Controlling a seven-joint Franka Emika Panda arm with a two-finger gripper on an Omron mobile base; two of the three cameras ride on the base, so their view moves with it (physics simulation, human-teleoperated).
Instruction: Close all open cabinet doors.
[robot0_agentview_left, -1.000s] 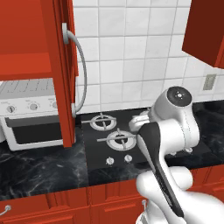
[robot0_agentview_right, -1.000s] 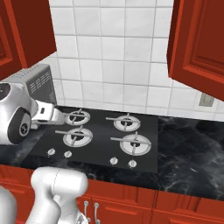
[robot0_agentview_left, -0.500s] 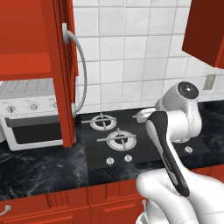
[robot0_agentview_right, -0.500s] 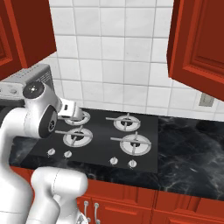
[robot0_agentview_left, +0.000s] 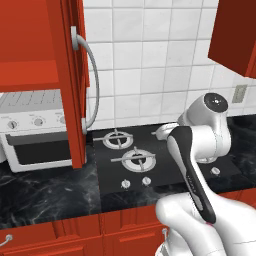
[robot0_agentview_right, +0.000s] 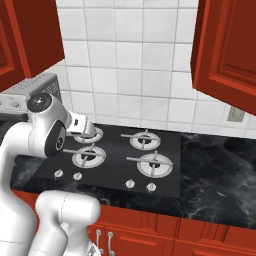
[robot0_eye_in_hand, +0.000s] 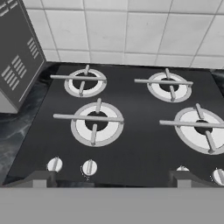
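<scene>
cabinet door ajar, toaster oven behind

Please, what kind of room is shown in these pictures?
It looks like a home kitchen. A black gas stove with four burners is set into a dark marble counter, a white tiled wall stands behind it, and red cabinet doors hang above, one standing open.

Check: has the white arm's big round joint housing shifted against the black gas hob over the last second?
Yes. In the left base view the round white joint housing has moved slightly right and up over the black gas hob.
</scene>
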